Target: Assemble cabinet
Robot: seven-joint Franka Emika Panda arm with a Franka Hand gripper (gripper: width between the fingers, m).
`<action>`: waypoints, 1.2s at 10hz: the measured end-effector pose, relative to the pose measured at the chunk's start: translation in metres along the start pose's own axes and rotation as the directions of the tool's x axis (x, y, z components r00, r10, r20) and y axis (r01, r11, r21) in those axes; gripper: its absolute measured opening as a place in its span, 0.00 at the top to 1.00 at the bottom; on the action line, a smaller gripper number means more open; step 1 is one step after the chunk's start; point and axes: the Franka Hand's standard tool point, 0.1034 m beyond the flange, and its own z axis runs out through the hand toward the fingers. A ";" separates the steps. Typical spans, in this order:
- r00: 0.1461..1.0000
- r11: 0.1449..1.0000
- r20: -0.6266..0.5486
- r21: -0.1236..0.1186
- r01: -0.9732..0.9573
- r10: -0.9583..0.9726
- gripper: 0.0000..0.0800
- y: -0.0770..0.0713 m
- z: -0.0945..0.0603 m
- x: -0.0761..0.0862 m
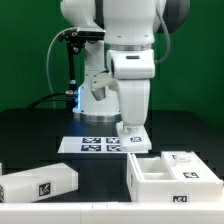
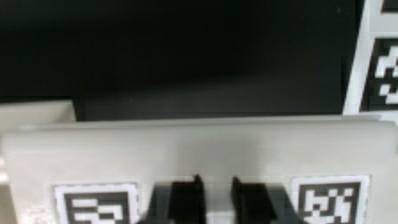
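My gripper [image 1: 133, 122] is shut on a white cabinet piece [image 1: 136, 138] with a square tag and holds it just above the table, next to the marker board. In the wrist view this piece [image 2: 196, 150] fills the near half, with two tags on it, and my dark fingers [image 2: 178, 200] pinch a thin part of it, my gripper [image 2: 210, 203] nearly closed. A white tray-like cabinet body [image 1: 172, 178] with inner compartments lies at the exterior view's front right. A long white cabinet block [image 1: 40, 183] lies at the front left.
The marker board [image 1: 98, 145] lies flat on the black table behind the parts, and its corner shows in the wrist view [image 2: 379, 70]. The robot base and cables stand at the back. A pale edge [image 2: 32, 110] shows beside the held piece.
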 end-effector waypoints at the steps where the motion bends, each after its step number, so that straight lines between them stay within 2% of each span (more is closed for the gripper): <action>1: 1.000 1.000 0.000 0.002 -0.005 0.005 0.92 0.000 0.001 -0.002; 4: 1.000 1.000 0.000 0.002 -0.007 0.007 0.92 -0.001 0.002 -0.003; 5: 1.000 1.000 -0.002 -0.012 0.001 -0.001 0.92 -0.001 0.003 0.001; 8: 1.000 1.000 -0.005 -0.002 -0.007 0.007 0.92 -0.002 0.009 0.005; 12: 1.000 1.000 -0.005 -0.004 -0.015 0.015 0.92 0.001 0.007 0.006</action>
